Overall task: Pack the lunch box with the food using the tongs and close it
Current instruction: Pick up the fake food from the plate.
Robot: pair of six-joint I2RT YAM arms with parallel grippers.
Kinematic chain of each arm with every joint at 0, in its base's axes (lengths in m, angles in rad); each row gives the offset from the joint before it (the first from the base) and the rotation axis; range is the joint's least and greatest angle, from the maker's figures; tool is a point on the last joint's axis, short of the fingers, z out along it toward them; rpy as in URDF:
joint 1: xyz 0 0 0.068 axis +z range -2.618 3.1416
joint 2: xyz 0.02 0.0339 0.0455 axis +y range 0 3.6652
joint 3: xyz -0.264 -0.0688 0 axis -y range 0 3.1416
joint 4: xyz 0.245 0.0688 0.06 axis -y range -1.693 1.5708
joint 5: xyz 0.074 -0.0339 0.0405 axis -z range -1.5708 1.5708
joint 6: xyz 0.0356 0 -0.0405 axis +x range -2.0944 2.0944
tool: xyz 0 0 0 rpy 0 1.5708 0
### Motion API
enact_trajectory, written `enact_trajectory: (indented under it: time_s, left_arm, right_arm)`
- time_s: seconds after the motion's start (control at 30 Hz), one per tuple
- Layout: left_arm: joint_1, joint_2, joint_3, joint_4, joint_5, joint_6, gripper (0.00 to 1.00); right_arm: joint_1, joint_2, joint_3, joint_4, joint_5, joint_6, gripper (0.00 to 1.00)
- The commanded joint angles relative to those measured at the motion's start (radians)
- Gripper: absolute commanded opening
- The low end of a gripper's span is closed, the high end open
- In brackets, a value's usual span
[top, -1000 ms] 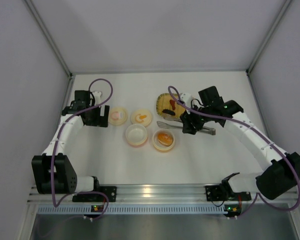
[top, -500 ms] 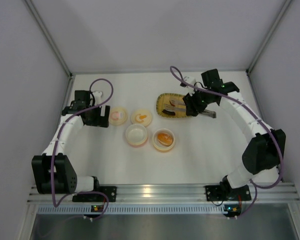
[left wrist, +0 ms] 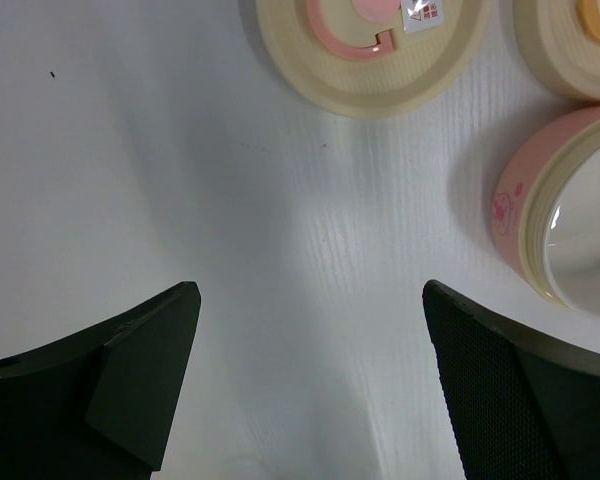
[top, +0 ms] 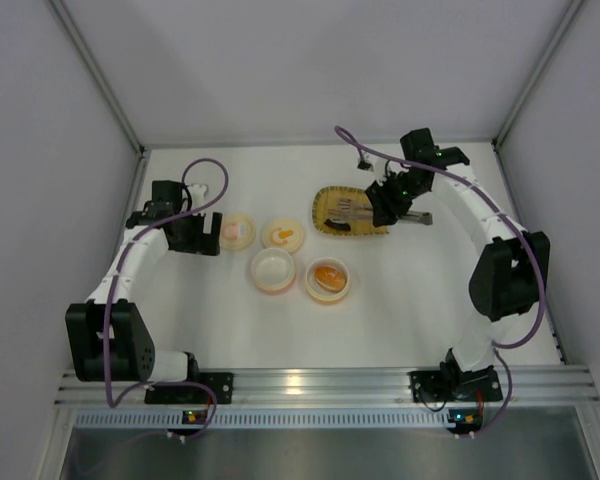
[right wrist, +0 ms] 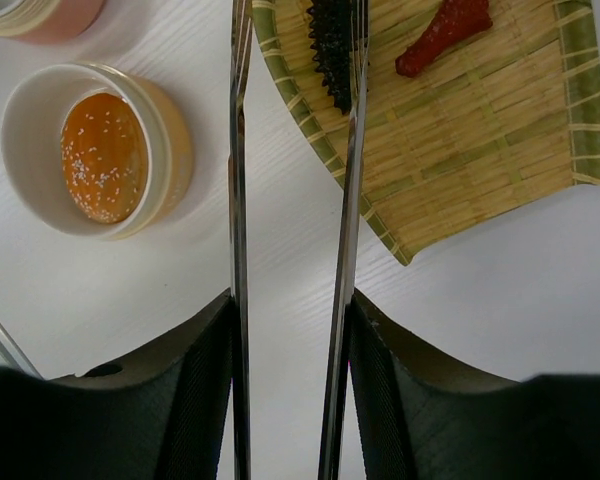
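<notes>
right gripper [right wrist: 292,322] is clamped on the tongs [right wrist: 239,200], both thin arms pinched between its pads, so squeezing the jaws should work the tongs. the tong tips reach out over the near rim of the tray [right wrist: 480,150], about at the dark brown piece [right wrist: 330,45]; looks like that's the next pick. cannot tell if the tips touch it. reddish piece [right wrist: 445,28] lies further in on the same tray. orange piece [right wrist: 102,155] sits already in a lunch box cup [right wrist: 170,140], off to the left of the tongs, well apart from the tray.

left gripper [left wrist: 310,340] has its jaws spread wide, holding nothing, over bare table [left wrist: 130,180] just beside the pink lid [left wrist: 300,60] and the empty cup [left wrist: 580,240], probably parked for the closing step. lids are off and lying flat, so packing is only partly done.
</notes>
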Motion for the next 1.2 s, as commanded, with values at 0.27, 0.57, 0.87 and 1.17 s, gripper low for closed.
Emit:
enact_trajectory:
  time_s: [0.27,0.57,0.87,1.17]
  left_arm:
    - [-0.001,-0.009,0.014,0.013,0.004,0.006,0.98]
    - [0.001,-0.004,0.006,0.018,0.004,0.008,0.98]
    - [-0.001,-0.001,0.002,0.021,-0.001,0.011,0.98]
    - [0.001,-0.003,-0.02,0.026,0.001,0.012,0.98]
  right_arm:
    - [-0.023,0.115,0.132,-0.078,-0.06,-0.057,0.43]
    - [-0.026,0.17,0.164,-0.093,-0.057,-0.068,0.43]
    - [-0.029,0.213,0.179,-0.105,-0.058,-0.077,0.43]
    - [-0.038,0.238,0.186,-0.101,-0.054,-0.077,0.44]
